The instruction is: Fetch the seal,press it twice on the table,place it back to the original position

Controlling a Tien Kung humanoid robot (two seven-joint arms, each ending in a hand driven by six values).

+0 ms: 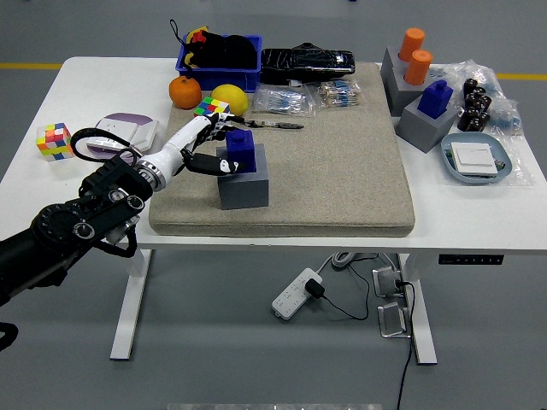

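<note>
one left hand [208,147] fingers spread around blue seal [240,152] in grey holder [244,184], mat [342,171] rightward open.

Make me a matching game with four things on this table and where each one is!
Things:
1. orange
2. blue seal
3. cube
4. white card

Places:
A. in the blue tray at the right edge
B. in the grey block on the mat, by the left hand
C. far left, alone on the bare table
D. next to the lemon, in front of the blue bin

Pairs: 1-D, 2-B, 3-C, 4-A
</note>
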